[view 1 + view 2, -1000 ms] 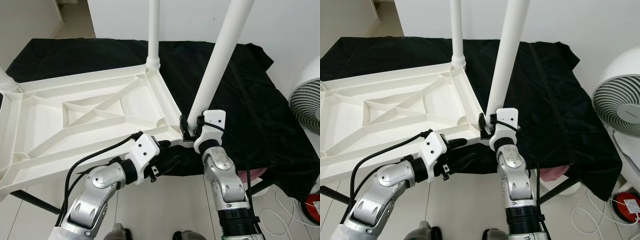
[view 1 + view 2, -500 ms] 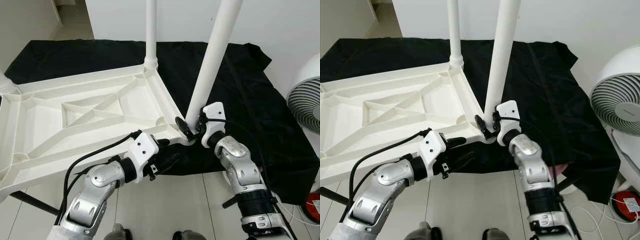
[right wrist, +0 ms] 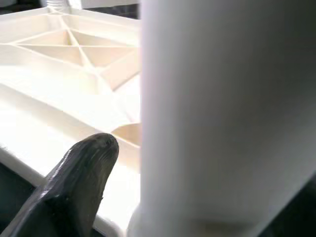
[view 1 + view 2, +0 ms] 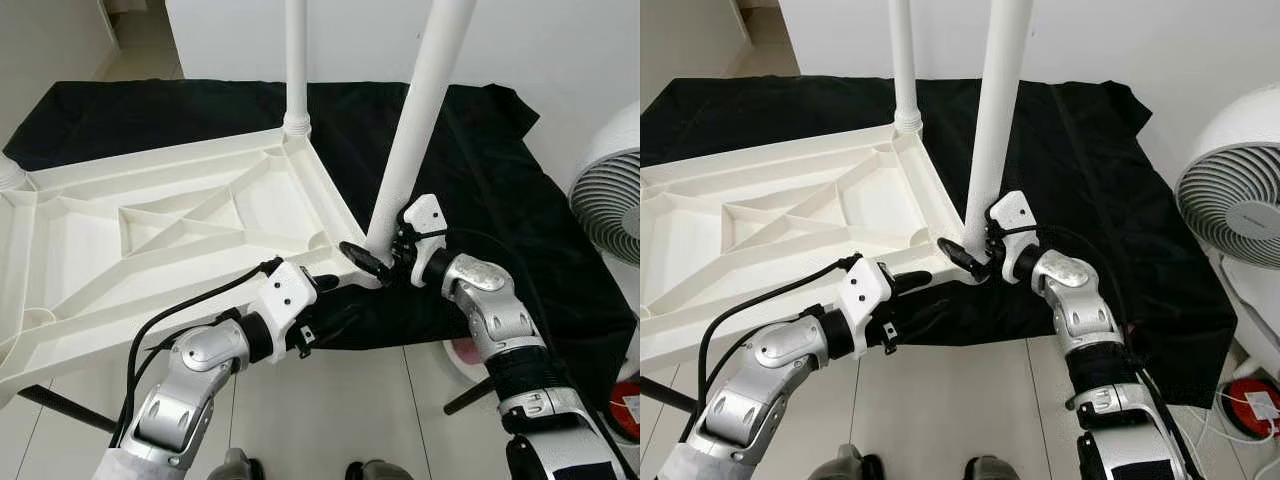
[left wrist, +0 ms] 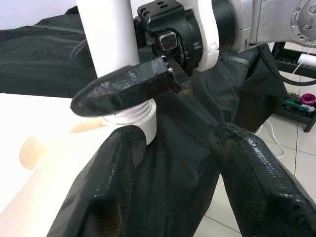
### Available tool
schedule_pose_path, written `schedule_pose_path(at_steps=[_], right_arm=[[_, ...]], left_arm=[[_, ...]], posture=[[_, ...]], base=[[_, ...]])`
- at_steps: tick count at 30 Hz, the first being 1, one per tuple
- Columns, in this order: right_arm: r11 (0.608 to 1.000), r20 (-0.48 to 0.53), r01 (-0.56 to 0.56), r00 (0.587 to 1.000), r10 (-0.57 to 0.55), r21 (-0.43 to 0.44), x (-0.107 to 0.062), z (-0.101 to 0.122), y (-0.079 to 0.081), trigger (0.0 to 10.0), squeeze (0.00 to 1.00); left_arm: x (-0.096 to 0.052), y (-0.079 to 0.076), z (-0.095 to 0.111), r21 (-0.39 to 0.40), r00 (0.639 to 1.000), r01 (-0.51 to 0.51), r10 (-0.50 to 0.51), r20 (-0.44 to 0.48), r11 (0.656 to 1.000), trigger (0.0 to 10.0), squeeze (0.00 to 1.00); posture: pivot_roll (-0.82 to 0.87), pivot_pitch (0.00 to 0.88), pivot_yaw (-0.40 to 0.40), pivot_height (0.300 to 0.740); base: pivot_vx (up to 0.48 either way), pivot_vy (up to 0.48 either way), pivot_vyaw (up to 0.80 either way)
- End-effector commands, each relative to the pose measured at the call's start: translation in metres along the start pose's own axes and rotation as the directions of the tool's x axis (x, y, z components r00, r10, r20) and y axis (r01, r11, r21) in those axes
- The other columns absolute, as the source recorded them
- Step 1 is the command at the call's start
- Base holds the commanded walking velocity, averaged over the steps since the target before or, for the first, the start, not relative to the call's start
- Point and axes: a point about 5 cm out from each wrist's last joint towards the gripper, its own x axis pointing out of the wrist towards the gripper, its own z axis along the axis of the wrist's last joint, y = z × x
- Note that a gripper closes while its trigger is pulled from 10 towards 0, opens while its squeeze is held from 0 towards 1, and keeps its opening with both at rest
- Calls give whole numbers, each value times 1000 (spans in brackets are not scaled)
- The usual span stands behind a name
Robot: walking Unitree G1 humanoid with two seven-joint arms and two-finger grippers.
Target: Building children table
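White plastic table top (image 4: 160, 225) lies upside down, ribbed underside up, on a black cloth (image 4: 480, 180) spread over a raised surface; its near edge overhangs the tiled floor (image 4: 370, 410). One white leg (image 4: 295, 60) stands upright in the far corner socket. A second white leg (image 4: 415, 120) stands in the near corner socket, tilted slightly from vertical, its threaded base seated in the corner collar as seen in the left wrist view. Right gripper (image 4: 385, 260) sits at the base of that leg, one black finger (image 4: 362, 262) passing in front of the leg foot and the wrist body just behind it; fingers stand open around the leg base, and the right wrist view has a gap between the leg and one finger (image 3: 74, 177). Left gripper (image 4: 335, 300) is at the near rim of the table top just beside the same corner, fingers spread apart; one finger (image 5: 123, 168) lies against the white rim under the collar, the other (image 5: 256, 173) over the black cloth, gripping nothing that can be made out. A white fan (image 4: 610, 190) stands to the robot's right beyond the cloth
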Motion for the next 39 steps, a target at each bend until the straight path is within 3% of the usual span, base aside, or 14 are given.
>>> schedule_pose_path(at_steps=[1,2,3,4,5,13,14,21,23,31,32,33,36,39], right_arm=[[999,-7,-49,999,49,-19,6,1,3,3608,0],[999,-7,-49,999,49,-19,6,1,3,3608,0],[997,-19,-67,998,67,-24,7,0,3,2196,0],[997,-19,-67,998,67,-24,7,0,3,2196,0],[996,-21,-83,996,83,-26,7,-1,3,0,0],[998,-47,-66,997,66,0,4,-12,-1,39,0],[999,-45,-47,998,47,7,3,-13,-2,10000,0],[997,-23,65,998,-64,46,-1,-15,-6,10000,0],[976,-16,204,979,-203,74,-3,-15,-9,10000,0],[942,6,318,947,-320,109,-6,-12,-5,10000,0],[913,13,382,922,-388,142,-7,-11,1,10000,0],[913,13,382,922,-388,142,-7,-11,1,10000,0],[779,3,597,793,-609,195,-8,-5,19,10000,0],[754,0,627,769,-639,194,-7,-4,27,10000,0]], left_arm=[[0,2,-3,1,999,-35,35,-10,999,10000,0],[0,2,-3,1,999,-35,35,-10,999,10000,0],[1,3,-3,6,999,-34,34,-9,999,10000,0],[1,3,-3,6,999,-34,34,-9,999,10000,0],[1,3,-3,8,999,-33,33,-8,999,10000,0],[3,7,-1,17,1000,-25,25,-3,1000,10000,0],[2,7,-1,18,1000,-24,24,-3,1000,10000,0],[2,7,-1,18,1000,-21,21,-4,1000,10000,0],[2,7,-1,12,1000,-24,24,-4,1000,10000,0],[2,6,-2,8,1000,-26,26,-5,1000,10000,0],[2,6,-3,8,1000,-28,28,-4,1000,10000,0],[2,6,-3,8,1000,-28,28,-4,1000,10000,0],[2,8,-2,9,999,-36,36,-2,999,10000,0],[1,9,-2,8,999,-37,37,-2,999,10000,0]], posture=[[-40,67,24,740],[-40,67,24,740],[-44,53,24,740],[-44,53,24,740],[-44,53,24,740],[-55,50,37,740],[-57,57,39,740],[-58,63,39,740],[-65,70,37,740],[-69,76,33,740],[-71,75,32,740],[-71,75,32,740],[-78,87,34,740],[-81,92,35,740]], base=[[0,0,0],[0,0,0],[0,0,0],[0,0,0],[0,0,0],[0,0,0],[0,0,0],[0,0,0],[0,0,0],[0,0,0],[0,0,0],[0,0,0],[0,0,0],[0,0,0]])
